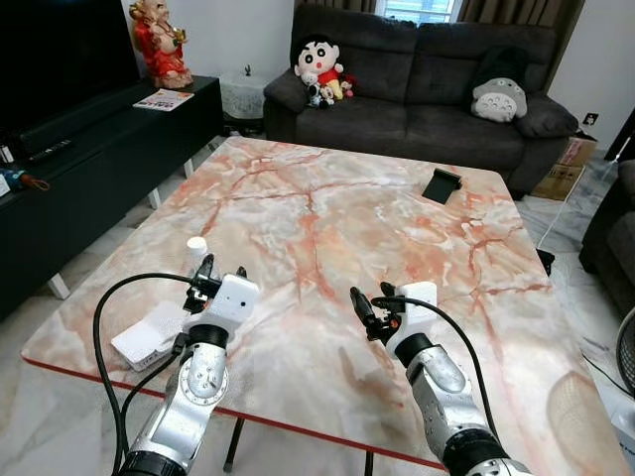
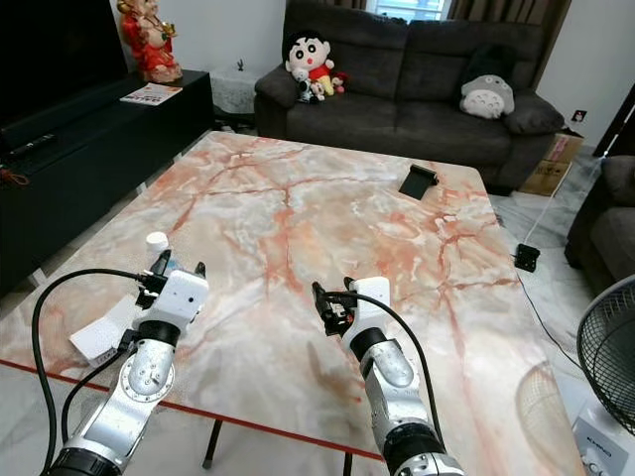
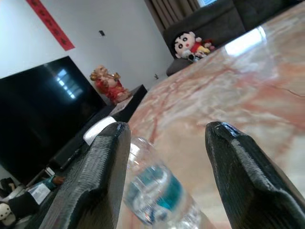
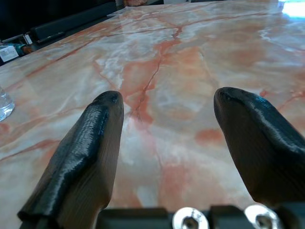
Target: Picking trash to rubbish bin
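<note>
Pink-veined marble tabletop [image 1: 327, 218]: clear plastic bottle w/ white cap [image 1: 197, 248], white flat box [image 1: 149, 335] beside. Left claw [image 1: 210, 273] spread near bottle; right claw [image 1: 369, 310] spread, empty.

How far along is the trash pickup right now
Nothing looks binned yet. In hand: the left gripper is open near the plastic water bottle on the marble table, not closed on it. The right gripper hovers open. Still left: grasping, lifting and carrying to a bin.

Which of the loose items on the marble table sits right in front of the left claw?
The clear plastic bottle with a white cap, just beyond the open left claw's fingers. The white box lies beside that arm; the black object is far off.
</note>
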Motion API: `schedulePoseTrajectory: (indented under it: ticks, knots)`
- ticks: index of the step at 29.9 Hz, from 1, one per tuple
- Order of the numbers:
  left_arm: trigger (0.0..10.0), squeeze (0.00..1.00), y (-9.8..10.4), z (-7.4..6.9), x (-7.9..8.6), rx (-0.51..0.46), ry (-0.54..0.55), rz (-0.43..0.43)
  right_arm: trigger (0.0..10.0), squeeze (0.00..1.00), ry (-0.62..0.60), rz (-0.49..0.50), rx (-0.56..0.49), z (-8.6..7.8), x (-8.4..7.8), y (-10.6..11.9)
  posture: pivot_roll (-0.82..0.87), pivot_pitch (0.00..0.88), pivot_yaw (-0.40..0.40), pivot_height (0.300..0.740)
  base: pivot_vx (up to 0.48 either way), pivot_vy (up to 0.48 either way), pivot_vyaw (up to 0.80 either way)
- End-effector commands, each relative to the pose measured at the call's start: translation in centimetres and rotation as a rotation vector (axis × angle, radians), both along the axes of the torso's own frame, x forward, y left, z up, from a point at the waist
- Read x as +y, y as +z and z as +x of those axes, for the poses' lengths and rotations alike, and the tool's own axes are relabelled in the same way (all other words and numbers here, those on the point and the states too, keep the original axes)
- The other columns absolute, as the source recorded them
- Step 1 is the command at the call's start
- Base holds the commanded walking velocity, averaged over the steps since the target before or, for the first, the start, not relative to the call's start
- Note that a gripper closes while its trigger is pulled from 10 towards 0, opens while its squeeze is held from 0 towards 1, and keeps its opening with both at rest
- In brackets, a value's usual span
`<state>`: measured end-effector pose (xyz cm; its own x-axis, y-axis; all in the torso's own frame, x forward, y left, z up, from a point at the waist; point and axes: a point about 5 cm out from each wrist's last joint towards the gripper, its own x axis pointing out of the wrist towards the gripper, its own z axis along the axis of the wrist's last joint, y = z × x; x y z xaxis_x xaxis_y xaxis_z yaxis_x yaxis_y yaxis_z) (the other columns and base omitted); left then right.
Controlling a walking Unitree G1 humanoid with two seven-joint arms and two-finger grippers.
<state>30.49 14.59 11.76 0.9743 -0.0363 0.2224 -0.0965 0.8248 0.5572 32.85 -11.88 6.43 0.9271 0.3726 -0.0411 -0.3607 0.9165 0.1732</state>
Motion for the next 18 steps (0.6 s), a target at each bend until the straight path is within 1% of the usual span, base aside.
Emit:
schedulePoseTrajectory:
  ticks: [1, 3, 5, 6, 7, 9, 10, 11, 13, 16, 18]
  knots:
    - [10.0, 0.00, 0.3, 0.0, -0.4, -0.003, -0.013, 0.011, 10.0, 0.00, -0.013, 0.006, 0.001, 0.1, -0.4, 0.1, 0.01, 0.017, -0.074, 0.740, 0.000, 0.000, 0.00]
    - [10.0, 0.00, 0.3, 0.0, -0.4, -0.002, -0.013, 0.011, 10.0, 0.00, -0.014, 0.006, 0.002, 0.1, -0.4, 0.1, 0.01, 0.017, -0.074, 0.740, 0.000, 0.000, 0.00]
    - [10.0, 0.00, 0.2, -0.2, -0.4, 0.004, -0.014, 0.054, 10.0, 0.00, -0.017, 0.003, 0.005, 0.0, -0.5, 0.0, 0.01, 0.020, -0.073, 0.740, 0.000, 0.000, 0.00]
    - [10.0, 0.00, 0.2, -0.2, -0.4, 0.004, -0.014, 0.054, 10.0, 0.00, -0.017, 0.003, 0.005, 0.0, -0.5, 0.0, 0.01, 0.020, -0.073, 0.740, 0.000, 0.000, 0.00]
    - [10.0, 0.00, -0.2, -0.3, 0.0, 0.021, 0.015, 0.079, 10.0, 0.00, -0.017, 0.004, 0.006, 0.0, -0.5, 0.0, 0.01, 0.020, -0.073, 0.740, 0.000, 0.000, 0.00]
    - [10.0, 0.00, -1.6, -0.7, 1.2, 0.113, 0.100, 0.116, 10.0, 0.00, -0.016, 0.003, 0.010, 0.0, -0.5, -0.1, 0.01, 0.020, -0.073, 0.740, 0.000, 0.000, 0.00]
    - [10.0, 0.00, -1.9, -0.8, 1.4, 0.126, 0.111, 0.119, 10.0, 0.00, -0.015, 0.002, 0.011, 0.0, -0.5, -0.1, 0.01, 0.020, -0.073, 0.740, 0.000, 0.000, 0.00]
    - [10.0, 0.00, -2.0, -0.9, 1.5, 0.139, 0.115, 0.119, 10.0, 0.00, -0.015, 0.003, 0.011, 0.0, -0.5, -0.1, 0.01, 0.028, -0.072, 0.740, 0.000, 0.000, 0.00]
    - [10.0, 0.00, -2.8, -1.2, 1.7, 0.184, 0.097, 0.149, 10.0, 0.00, -0.013, 0.003, 0.013, 0.0, -0.4, -0.1, 0.01, 0.028, -0.074, 0.740, 0.000, 0.000, 0.00]
    - [10.0, 0.00, -3.0, -1.3, 1.8, 0.196, 0.097, 0.182, 10.0, 0.00, -0.009, 0.003, 0.016, 0.0, -0.3, -0.2, 0.01, 0.028, -0.074, 0.740, 0.000, 0.000, 0.00]
    - [10.0, 0.00, -3.0, -1.3, 1.9, 0.205, 0.116, 0.191, 10.0, 0.00, -0.007, 0.004, 0.016, 0.0, -0.3, -0.1, 0.01, 0.028, -0.074, 0.740, 0.000, 0.000, 0.00]
